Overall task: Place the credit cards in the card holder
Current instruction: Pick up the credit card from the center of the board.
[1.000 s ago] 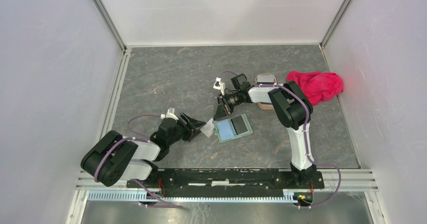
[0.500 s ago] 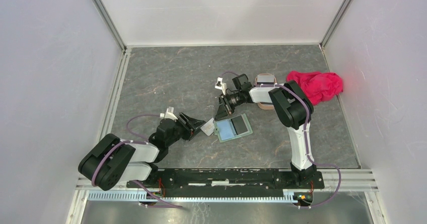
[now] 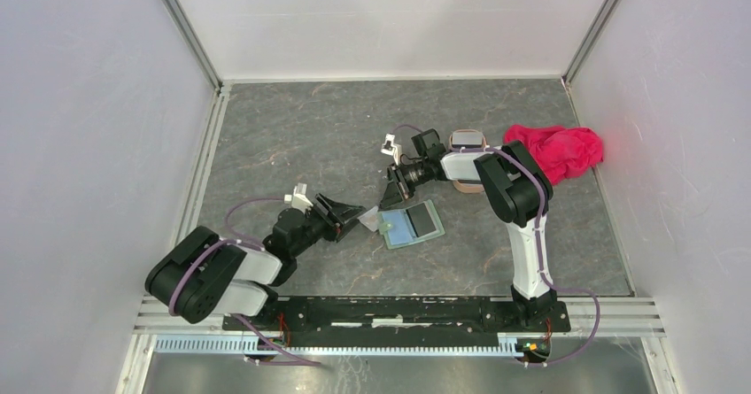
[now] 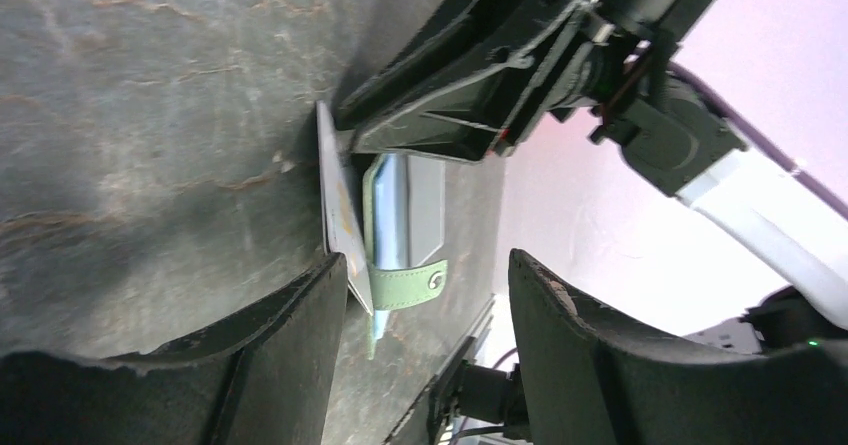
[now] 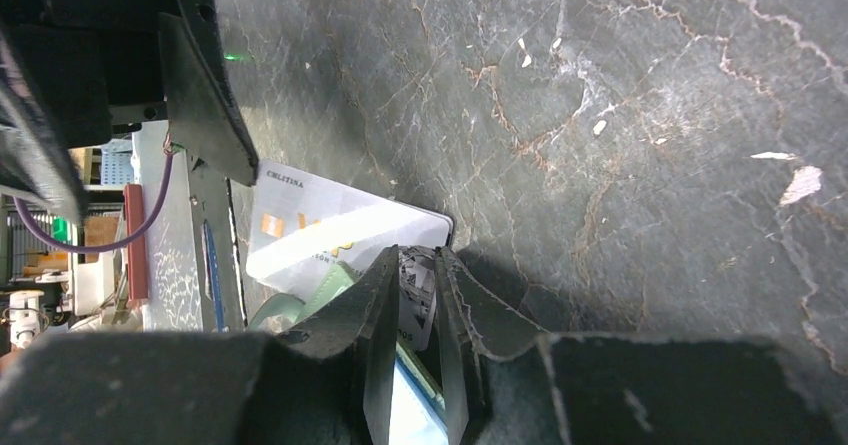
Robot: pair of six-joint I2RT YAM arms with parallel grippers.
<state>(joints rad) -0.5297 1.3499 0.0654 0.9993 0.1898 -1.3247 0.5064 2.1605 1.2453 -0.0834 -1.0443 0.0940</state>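
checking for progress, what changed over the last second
The left tool, jaws apart, edged forward toward the card holder, and the white card at its tips looks slightly closer to it. The right tool, the holder, tray and red cloth stayed put.

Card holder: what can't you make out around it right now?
- Card holder pockets: top view, too small to count cards inside.
- Whitish sliver in right end effector: right wrist view, its fingers hide the rest.
- White card: left wrist view, nearly edge-on, face unreadable.
- Tray: top view, right arm covers its middle.
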